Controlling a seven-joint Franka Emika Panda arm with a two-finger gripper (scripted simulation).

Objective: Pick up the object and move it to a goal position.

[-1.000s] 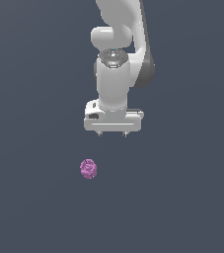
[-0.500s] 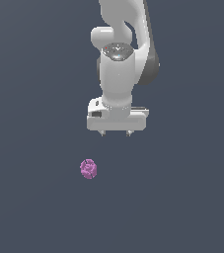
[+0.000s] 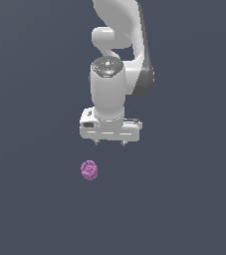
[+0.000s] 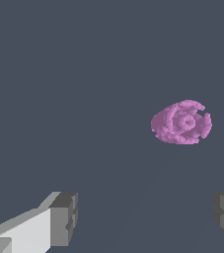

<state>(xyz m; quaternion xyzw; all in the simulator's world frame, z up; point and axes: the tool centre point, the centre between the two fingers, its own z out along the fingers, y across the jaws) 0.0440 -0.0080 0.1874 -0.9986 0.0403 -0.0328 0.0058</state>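
Observation:
The object is a small pink-purple lumpy ball (image 3: 89,170) lying on the dark grey floor, low in the exterior view and a little toward its left. My white gripper (image 3: 109,142) hangs above it and slightly toward the exterior view's right, apart from it. Its two short fingers are spread wide and hold nothing. In the wrist view the ball (image 4: 181,122) lies ahead of the gripper (image 4: 145,217), outside the gap between the fingertips (image 4: 64,217). The jaws stand open.
A plain dark grey floor (image 3: 184,209) fills both views. The white arm (image 3: 119,55) rises above the gripper to the top of the exterior view.
The gripper has come lower and shifted toward the exterior view's left, closer to the ball. The ball has not moved. The fingers stay open.

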